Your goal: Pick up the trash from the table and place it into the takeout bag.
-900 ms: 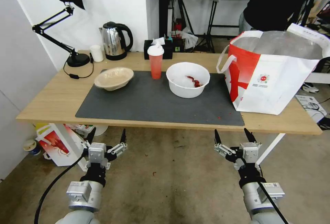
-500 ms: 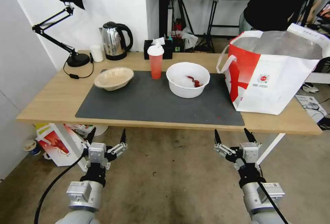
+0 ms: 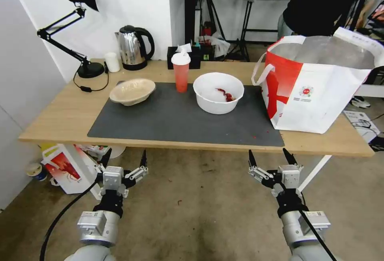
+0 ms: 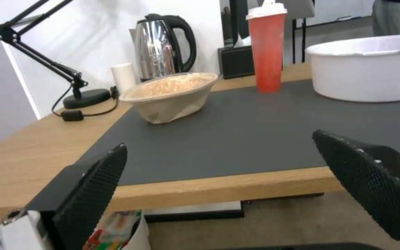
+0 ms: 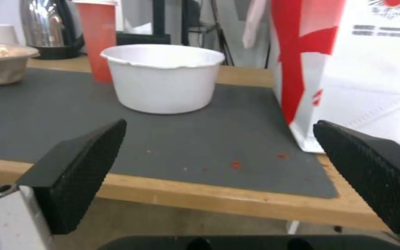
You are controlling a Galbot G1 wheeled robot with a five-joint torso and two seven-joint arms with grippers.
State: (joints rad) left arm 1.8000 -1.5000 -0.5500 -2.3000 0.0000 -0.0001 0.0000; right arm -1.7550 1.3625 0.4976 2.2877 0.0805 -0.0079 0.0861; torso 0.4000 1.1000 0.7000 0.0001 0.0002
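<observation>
Nothing grasped yet. Left gripper (image 3: pixel 124 157) and right gripper (image 3: pixel 270 157) both hang below the near edge of the table (image 3: pixel 64 117), short of it, jaws spread wide and empty.

All three trash items sit on the dark grey mat (image 3: pixel 176 121): beige pulp bowl (image 3: pixel 132 91) at its far left corner, red cup with white lid (image 3: pixel 181 72) at the far edge mid-table, white bowl with red scraps (image 3: pixel 218 92) right of the cup. Takeout bag (image 3: pixel 320 81) stands open at the right end, its near corner overlapping the mat's right edge, foil lining showing.

My read: white bowl is closest to the bag and to the right arm, so start there. Pinch the rim rather than trying to span the body; it looks thin-walled and likely to flex. Keep it level so the scraps stay in. Bag walls are tall, so lift well clear of the top edge before crossing over. The white loop handle (image 3: pixel 262 71) on the bowl side could snag.

Surface: light wood; a few red specks (image 5: pixel 235 164) on the mat near the bag. Along the back: desk lamp (image 3: pixel 76 25), small white cup (image 3: pixel 112 61), steel kettle (image 3: pixel 134 47), black tissue box (image 3: pixel 192 57). Bare concrete floor, with a smaller printed bag (image 3: pixel 66 167) under the table's left end.
</observation>
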